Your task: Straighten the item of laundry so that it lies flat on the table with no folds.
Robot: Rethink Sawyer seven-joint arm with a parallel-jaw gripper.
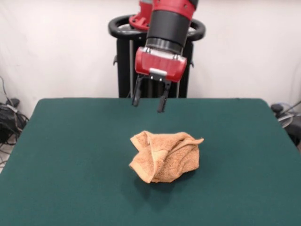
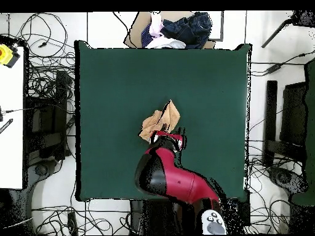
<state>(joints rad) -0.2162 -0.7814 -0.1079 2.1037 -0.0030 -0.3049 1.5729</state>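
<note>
Near the middle of the dark green felt table (image 1: 61, 155), the crumpled orange-tan terry towel (image 1: 164, 156) stretches roughly 3-to-9 o'clock; at its 12, the red-and-black gripper (image 1: 150, 100) hangs open, empty.

One towel (image 1: 164, 157), crumpled, on one table (image 1: 70, 141). One arm (image 1: 171, 21) with one gripper (image 1: 150, 99) of two fingers (image 1: 137, 96). One heap of clothes (image 2: 178, 31) beyond the table's far edge.

Orange-tan towel (image 1: 164, 157), dark green table (image 1: 70, 155).
</note>
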